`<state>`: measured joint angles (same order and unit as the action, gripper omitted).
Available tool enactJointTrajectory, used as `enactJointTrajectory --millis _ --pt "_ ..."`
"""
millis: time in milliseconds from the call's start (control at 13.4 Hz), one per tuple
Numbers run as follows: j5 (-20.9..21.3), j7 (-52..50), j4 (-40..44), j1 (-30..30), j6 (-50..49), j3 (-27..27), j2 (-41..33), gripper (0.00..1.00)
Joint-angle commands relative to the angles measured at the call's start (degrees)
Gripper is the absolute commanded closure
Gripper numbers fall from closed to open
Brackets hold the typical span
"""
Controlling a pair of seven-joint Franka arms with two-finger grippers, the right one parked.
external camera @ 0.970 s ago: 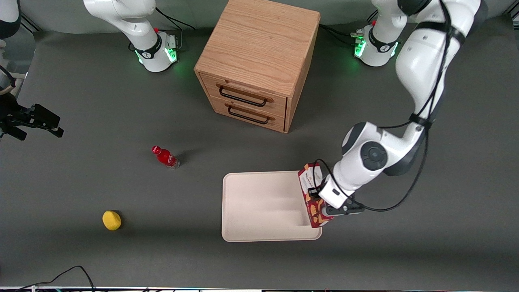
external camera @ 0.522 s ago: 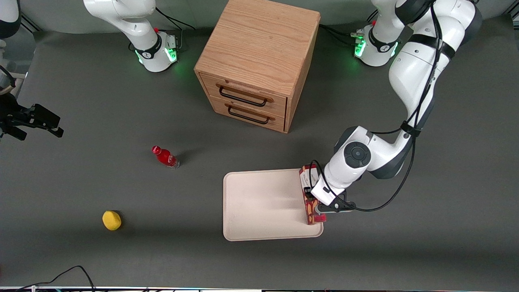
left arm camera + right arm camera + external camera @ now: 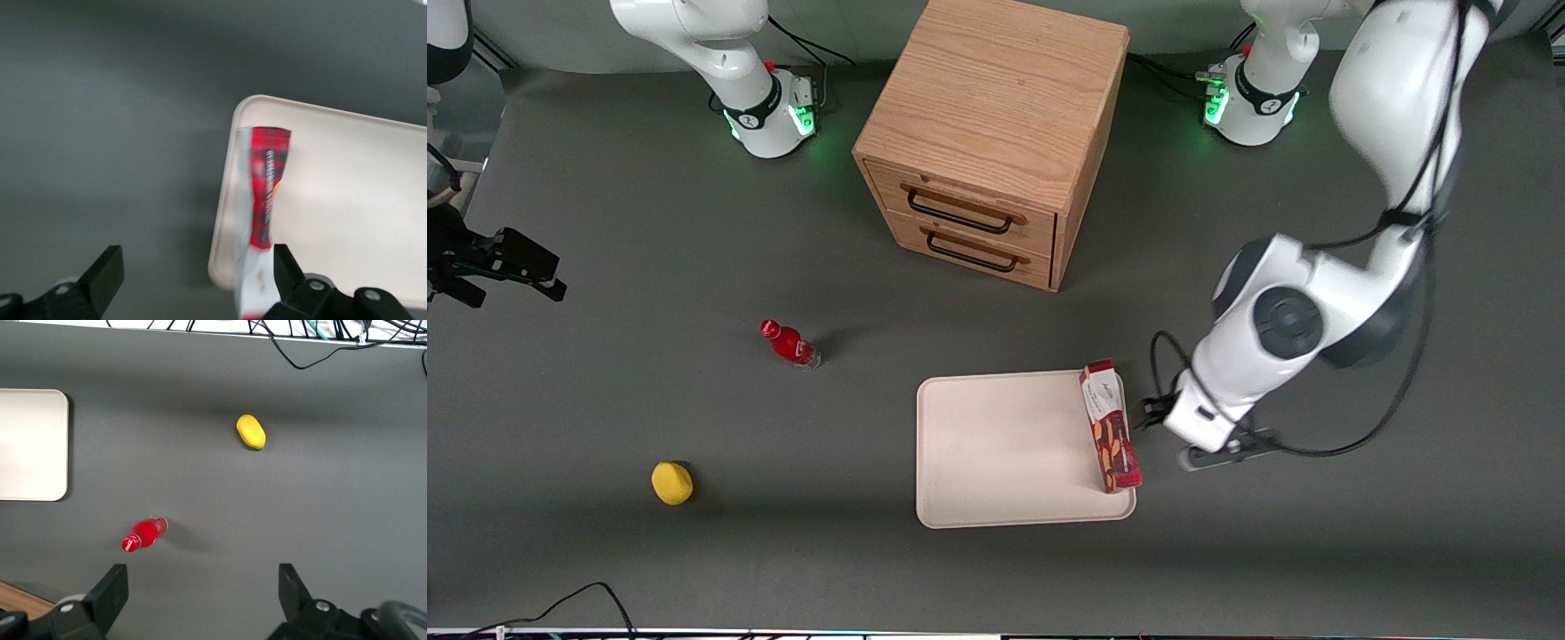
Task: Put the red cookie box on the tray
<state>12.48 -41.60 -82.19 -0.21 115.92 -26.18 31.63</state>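
Observation:
The red cookie box (image 3: 1110, 427) stands on its long narrow side on the cream-white tray (image 3: 1005, 449), along the tray's edge toward the working arm's end. Its white label end points toward the cabinet. My left gripper (image 3: 1183, 434) hangs beside the box, just off the tray, with nothing between its fingers. In the left wrist view the gripper (image 3: 197, 260) is open wide. The box (image 3: 267, 193) stands on the tray (image 3: 353, 213) close to one finger (image 3: 283, 263) and is not gripped.
A wooden two-drawer cabinet (image 3: 996, 133) stands farther from the front camera than the tray. A small red bottle (image 3: 790, 344) and a yellow object (image 3: 671, 483) lie toward the parked arm's end; both show in the right wrist view, bottle (image 3: 143, 533) and yellow object (image 3: 251, 431).
The gripper set the box down on the tray, opened, and drew away toward the working arm's end. The box stays on the tray's edge.

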Motion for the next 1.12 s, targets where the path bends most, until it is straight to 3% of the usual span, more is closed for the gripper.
enactJointTrajectory --millis 0,224,522,821,1045 --pt "-4.99 5.08 1.23 0.82 -13.13 3.84 -9.8 0.0" --pt "-11.06 24.39 4.23 0.04 -28.25 14.8 -17.53 0.0" --pt "-12.3 43.67 -3.98 0.12 -36.47 25.19 -29.13 0.0" --pt "-12.22 47.57 -25.6 0.21 -27.35 27.85 -43.64 0.0" --pt "-12.04 47.92 -20.94 0.03 -32.23 27.85 -41.14 0.0"
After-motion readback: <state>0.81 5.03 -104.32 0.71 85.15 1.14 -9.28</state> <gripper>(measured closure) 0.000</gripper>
